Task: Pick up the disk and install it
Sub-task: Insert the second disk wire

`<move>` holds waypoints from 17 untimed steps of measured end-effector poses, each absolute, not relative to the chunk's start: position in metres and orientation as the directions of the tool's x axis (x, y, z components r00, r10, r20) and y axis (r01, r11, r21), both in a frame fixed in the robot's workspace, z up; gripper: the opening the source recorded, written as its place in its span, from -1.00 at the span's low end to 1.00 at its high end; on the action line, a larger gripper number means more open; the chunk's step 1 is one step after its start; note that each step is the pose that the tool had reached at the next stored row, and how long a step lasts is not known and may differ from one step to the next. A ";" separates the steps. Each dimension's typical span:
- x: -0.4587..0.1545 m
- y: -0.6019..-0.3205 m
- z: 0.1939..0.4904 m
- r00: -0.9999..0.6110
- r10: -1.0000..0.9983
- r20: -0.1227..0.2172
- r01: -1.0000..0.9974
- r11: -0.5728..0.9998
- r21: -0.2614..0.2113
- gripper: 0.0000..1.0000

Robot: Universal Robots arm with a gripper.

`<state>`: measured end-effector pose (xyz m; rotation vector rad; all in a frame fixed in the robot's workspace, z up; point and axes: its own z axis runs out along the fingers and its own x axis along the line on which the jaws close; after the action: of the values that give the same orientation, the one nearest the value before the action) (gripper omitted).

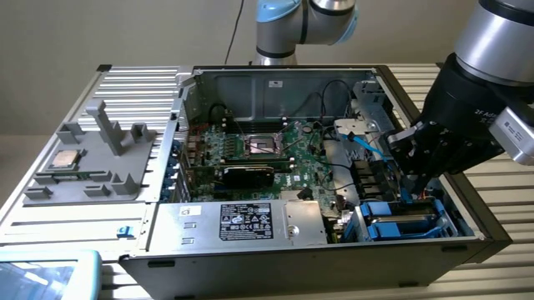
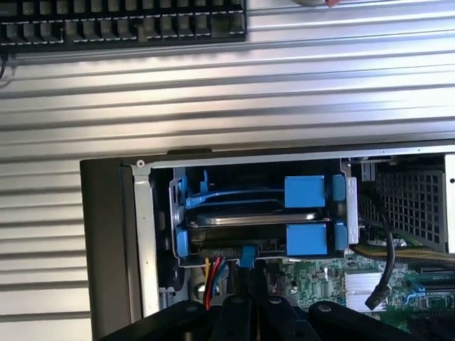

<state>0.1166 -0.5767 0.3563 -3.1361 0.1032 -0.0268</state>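
Note:
The disk [image 1: 402, 220] lies in the drive bay at the near corner of the open computer case [image 1: 276, 262], at the exterior view's right, held in its bright blue carrier frame. In the wrist view its dark metal edge [image 2: 252, 217] shows between blue clips [image 2: 306, 192]. My gripper [image 1: 414, 186] hangs just above the bay's inner end, beside the blue frame. Its black fingers [image 2: 242, 316] are shut together with nothing between them, close to the carrier's small blue tab [image 2: 247, 254].
A silver power supply with a black label [image 1: 242, 220] sits beside the bay. The motherboard [image 1: 259, 147] and loose cables [image 1: 367, 147] fill the case. A grey fixture holding a CPU chip [image 1: 65, 159] stands on the exterior view's left. A keyboard [image 2: 121, 21] lies at the near side of the case.

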 end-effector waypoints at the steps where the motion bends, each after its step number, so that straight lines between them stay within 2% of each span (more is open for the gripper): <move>1: 0.117 -0.579 0.355 0.998 -0.064 0.017 -0.064 -0.998 -0.004 -0.79; 17: 0.111 -0.587 0.348 0.999 -0.037 0.017 -0.037 -0.999 -0.007 -0.79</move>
<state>0.1115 -0.5872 0.3477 -3.1344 0.0578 -0.0265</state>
